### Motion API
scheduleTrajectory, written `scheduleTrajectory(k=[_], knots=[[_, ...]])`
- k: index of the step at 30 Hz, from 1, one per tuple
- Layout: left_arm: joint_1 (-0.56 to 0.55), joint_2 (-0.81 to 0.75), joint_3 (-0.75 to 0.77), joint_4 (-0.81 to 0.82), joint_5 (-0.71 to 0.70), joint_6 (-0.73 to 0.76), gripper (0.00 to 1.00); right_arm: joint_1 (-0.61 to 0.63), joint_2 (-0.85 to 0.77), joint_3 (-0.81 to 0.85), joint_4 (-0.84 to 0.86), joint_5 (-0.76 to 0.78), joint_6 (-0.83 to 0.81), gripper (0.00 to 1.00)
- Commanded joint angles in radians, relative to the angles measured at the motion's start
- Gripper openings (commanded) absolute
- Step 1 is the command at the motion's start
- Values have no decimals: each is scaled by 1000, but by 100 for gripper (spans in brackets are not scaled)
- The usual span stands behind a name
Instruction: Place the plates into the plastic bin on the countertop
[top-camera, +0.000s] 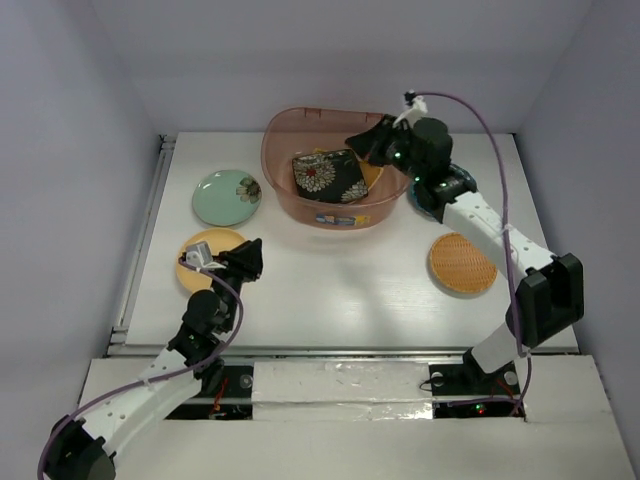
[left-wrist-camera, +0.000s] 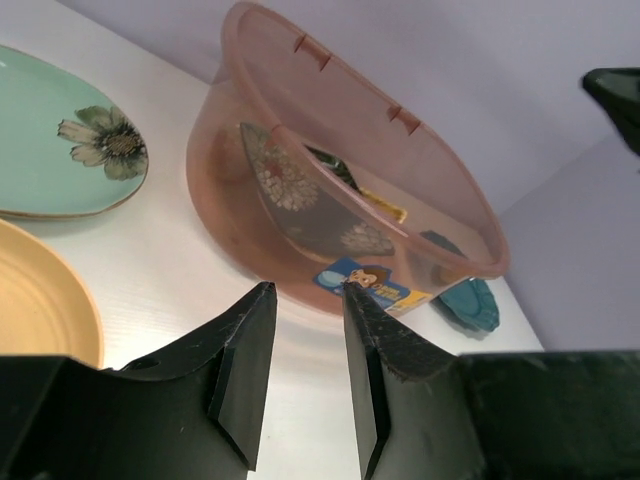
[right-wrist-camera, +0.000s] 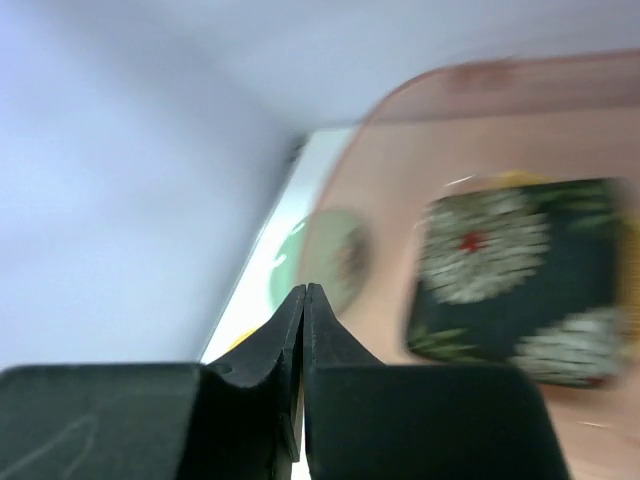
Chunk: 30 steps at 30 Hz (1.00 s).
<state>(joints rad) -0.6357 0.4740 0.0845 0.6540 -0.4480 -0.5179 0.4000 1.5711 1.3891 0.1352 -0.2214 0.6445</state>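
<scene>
The pinkish plastic bin (top-camera: 283, 180) stands at the back middle of the white countertop (top-camera: 340, 290). The black square floral plate (top-camera: 328, 176) lies inside it on a yellow plate whose edge (top-camera: 374, 178) shows at the right. My right gripper (top-camera: 358, 140) is shut and empty, above the bin's right rim. The mint green floral plate (top-camera: 227, 197) lies left of the bin, the yellow plate (top-camera: 195, 272) in front of it. My left gripper (top-camera: 250, 258) is open and empty beside the yellow plate. The woven round plate (top-camera: 462, 264) lies at the right. The teal plate (left-wrist-camera: 468, 303) peeks out just right of the bin.
A metal rail (top-camera: 143, 235) runs along the countertop's left edge. Grey walls enclose the back and sides. The bin's blue label (left-wrist-camera: 378, 283) faces my left gripper. The right arm (top-camera: 490, 225) stretches over the teal plate's spot.
</scene>
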Motion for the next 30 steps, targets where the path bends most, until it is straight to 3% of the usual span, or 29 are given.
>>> scheduleTrajectory(k=[1, 9, 14, 17, 18, 21, 23, 30], knots=[[-5, -46, 20, 42, 17, -7, 30, 132, 30, -39, 29, 4, -36, 0], [-5, -224, 52, -19, 101, -68, 28, 449, 237, 42, 0, 19, -45, 0], [-5, -328, 124, -124, 203, -90, 31, 549, 369, 111, -16, 79, -26, 2], [-5, -385, 152, -181, 201, -102, 31, 574, 446, 131, -43, 137, 3, 22], [-5, -394, 155, -186, 204, -105, 32, 586, 464, 149, -52, 146, 9, 37], [-5, -393, 188, -220, 216, -117, 32, 615, 547, 221, -115, 211, 11, 58], [-5, -377, 204, -222, 233, -117, 32, 616, 592, 260, -167, 217, 6, 63], [-5, -295, 201, -179, 296, -113, 34, 625, 773, 517, -351, 329, -28, 61]])
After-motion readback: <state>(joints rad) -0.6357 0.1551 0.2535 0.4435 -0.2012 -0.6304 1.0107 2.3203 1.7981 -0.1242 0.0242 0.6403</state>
